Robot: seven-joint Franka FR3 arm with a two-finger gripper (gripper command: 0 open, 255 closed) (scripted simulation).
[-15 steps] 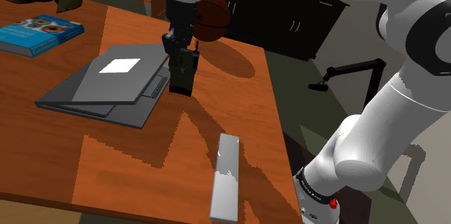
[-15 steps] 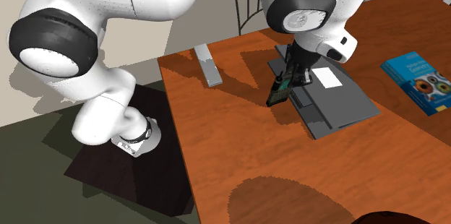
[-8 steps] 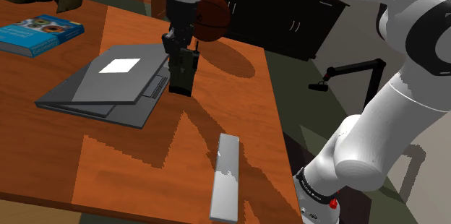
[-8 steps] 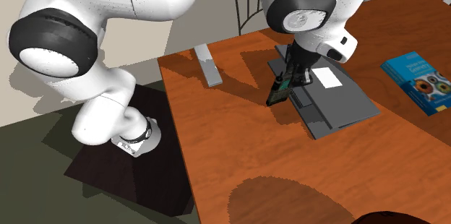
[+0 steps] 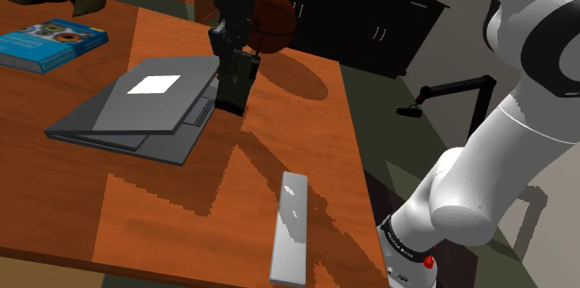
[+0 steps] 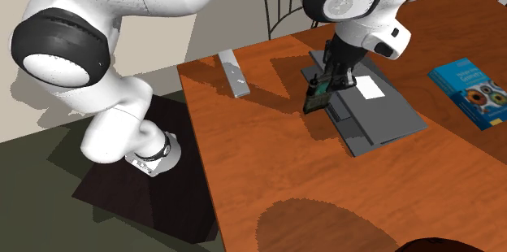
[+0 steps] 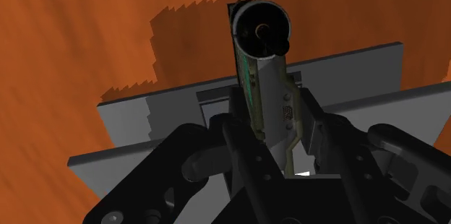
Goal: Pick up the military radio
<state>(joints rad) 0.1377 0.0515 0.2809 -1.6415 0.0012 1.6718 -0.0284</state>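
Gripper (image 7: 269,125) clasps the military radio (image 7: 261,63) by one end; a slack hold could drop it onto the laptop (image 5: 139,114)

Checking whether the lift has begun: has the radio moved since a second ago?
Yes. The radio, clasped in the claw, has risen slightly: in the shoulder view its base sits higher against the grey laptop edge than before.

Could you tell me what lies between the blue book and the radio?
A grey laptop lies between the blue book and the radio, seen in the shoulder view.
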